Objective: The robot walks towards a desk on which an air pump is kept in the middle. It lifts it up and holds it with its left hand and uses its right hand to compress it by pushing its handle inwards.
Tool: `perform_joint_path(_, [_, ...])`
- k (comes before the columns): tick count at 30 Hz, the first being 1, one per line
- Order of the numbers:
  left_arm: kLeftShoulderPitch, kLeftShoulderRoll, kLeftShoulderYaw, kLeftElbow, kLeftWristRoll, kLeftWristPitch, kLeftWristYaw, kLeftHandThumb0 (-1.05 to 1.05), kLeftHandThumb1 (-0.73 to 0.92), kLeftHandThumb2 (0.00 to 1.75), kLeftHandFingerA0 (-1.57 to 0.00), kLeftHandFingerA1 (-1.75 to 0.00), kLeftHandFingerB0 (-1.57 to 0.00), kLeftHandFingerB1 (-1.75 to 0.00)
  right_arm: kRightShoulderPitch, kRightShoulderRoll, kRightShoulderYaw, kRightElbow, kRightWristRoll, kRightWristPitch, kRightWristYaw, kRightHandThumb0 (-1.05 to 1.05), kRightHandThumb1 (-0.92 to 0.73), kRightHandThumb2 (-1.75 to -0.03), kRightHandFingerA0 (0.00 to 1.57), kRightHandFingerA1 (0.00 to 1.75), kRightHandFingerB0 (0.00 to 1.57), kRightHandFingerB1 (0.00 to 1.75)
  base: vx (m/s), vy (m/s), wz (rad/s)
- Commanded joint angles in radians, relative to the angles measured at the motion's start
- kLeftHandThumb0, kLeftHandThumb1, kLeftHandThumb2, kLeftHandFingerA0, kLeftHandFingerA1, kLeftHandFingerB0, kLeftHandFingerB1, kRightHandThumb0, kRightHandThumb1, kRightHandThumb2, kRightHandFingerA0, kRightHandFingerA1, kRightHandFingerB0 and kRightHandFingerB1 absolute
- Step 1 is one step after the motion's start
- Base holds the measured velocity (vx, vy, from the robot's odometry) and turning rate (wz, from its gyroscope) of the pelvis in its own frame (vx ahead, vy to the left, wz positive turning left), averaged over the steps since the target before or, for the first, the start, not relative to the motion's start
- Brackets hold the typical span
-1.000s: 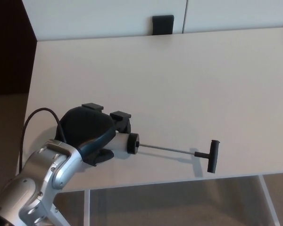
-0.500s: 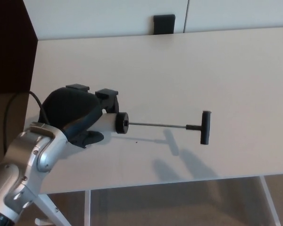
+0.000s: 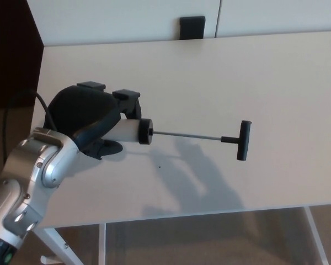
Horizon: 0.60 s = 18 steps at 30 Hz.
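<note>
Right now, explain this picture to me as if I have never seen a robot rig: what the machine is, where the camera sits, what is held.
The camera sits on a humanoid robot's head and looks down at a white desk. The silver arm coming in from the lower left is the robot's own left arm, and it ends in a black robot hand. That hand is closed around the white barrel of an air pump and holds it above the desk; its shadow falls below it. A thin rod sticks out to the pump's black T-handle, so the pump is extended. The right hand cannot be made out. A small black object sits at the desk's far edge.
</note>
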Motion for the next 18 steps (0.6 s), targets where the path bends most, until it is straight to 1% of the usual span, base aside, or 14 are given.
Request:
perform_joint_path(1, [-0.045,0.008,0.023,0.018,-0.040,-0.018,-0.037,-0.09,0.74,0.54,-0.67,-1.73,-0.73,-0.98,-0.154,0.024,0.074,0.263,0.026,0.400,-0.047,-0.85,-0.75,-0.98,0.00,0.05,0.00,0.03,0.00,0.000,0.00])
perform_joint_path(2, [-0.045,0.008,0.023,0.018,-0.040,-0.018,-0.037,-0.09,0.74,0.54,-0.67,-1.73,-0.73,-0.98,-0.154,0.024,0.074,0.263,0.026,0.400,-0.047,-0.85,-0.75,-0.98,0.00,0.05,0.00,0.03,0.00,0.000,0.00])
perform_joint_path(3, [-0.052,0.006,0.019,0.027,-0.035,-0.013,-0.040,-0.11,0.78,0.59,-0.71,-1.71,-0.80,-0.78,-0.166,0.033,0.084,0.324,0.013,0.392,-0.051,-0.80,-0.92,-0.69,0.00,0.08,0.00,0.07,0.00,0.000,0.00])
perform_joint_path(6, [-0.058,0.004,0.014,0.034,-0.029,-0.003,-0.044,-0.11,0.78,0.59,-0.71,-1.71,-0.80,-0.78,-0.178,0.041,0.095,0.383,-0.003,0.376,-0.056,-0.80,-0.92,-0.69,0.00,0.08,0.00,0.07,0.00,0.000,0.00])
perform_joint_path(7, [-0.056,-0.001,0.016,0.031,-0.033,0.004,-0.047,-0.14,0.85,0.60,-0.68,-1.75,-0.52,-1.42,-0.181,0.047,0.097,0.420,-0.010,0.361,-0.063,-0.82,-0.73,-0.94,0.00,0.06,0.00,0.04,0.00,0.000,0.00])
perform_joint_path(11, [-0.053,-0.004,0.018,0.028,-0.038,0.007,-0.048,-0.14,0.85,0.60,-0.68,-1.75,-0.52,-1.42,-0.183,0.050,0.098,0.442,-0.013,0.353,-0.068,-0.82,-0.73,-0.94,0.00,0.06,0.00,0.04,0.00,0.000,0.00])
perform_joint_path(12, [-0.050,-0.005,0.017,0.024,-0.040,0.009,-0.049,-0.14,0.86,0.62,-0.65,-1.75,-0.51,-1.55,-0.187,0.051,0.099,0.474,-0.022,0.345,-0.078,-0.87,-0.77,-1.00,0.00,0.08,0.00,0.04,0.00,0.000,0.00])
perform_joint_path(13, [-0.050,-0.005,0.017,0.024,-0.040,0.009,-0.049,-0.14,0.86,0.62,-0.65,-1.75,-0.51,-1.55,-0.187,0.051,0.099,0.474,-0.022,0.345,-0.078,-0.87,-0.77,-1.00,0.00,0.08,0.00,0.04,0.00,0.000,0.00])
perform_joint_path(14, [-0.051,-0.008,0.016,0.023,-0.042,0.011,-0.053,-0.14,0.85,0.61,-0.64,-1.75,-0.49,-1.53,-0.198,0.050,0.100,0.521,-0.040,0.341,-0.096,-0.86,-0.77,-1.00,0.00,0.12,0.00,0.08,0.00,0.000,0.00])
perform_joint_path(16, [-0.052,-0.010,0.014,0.022,-0.043,0.012,-0.056,-0.14,0.85,0.61,-0.64,-1.75,-0.49,-1.53,-0.207,0.048,0.102,0.552,-0.051,0.340,-0.109,-0.86,-0.77,-1.00,0.00,0.12,0.00,0.08,0.00,0.000,0.00])
perform_joint_path(17, [-0.054,-0.012,0.013,0.022,-0.046,0.011,-0.060,-0.17,0.86,0.61,-0.65,-1.75,-0.49,-1.53,-0.217,0.048,0.104,0.583,-0.061,0.342,-0.121,-0.76,-0.92,-0.79,0.00,0.08,0.00,0.06,0.00,0.000,0.00])
perform_joint_path(18, [-0.055,-0.014,0.012,0.022,-0.048,0.010,-0.063,-0.17,0.86,0.61,-0.65,-1.75,-0.49,-1.53,-0.223,0.047,0.105,0.601,-0.065,0.343,-0.129,-0.76,-0.92,-0.79,0.00,0.08,0.00,0.06,0.00,0.000,0.00])
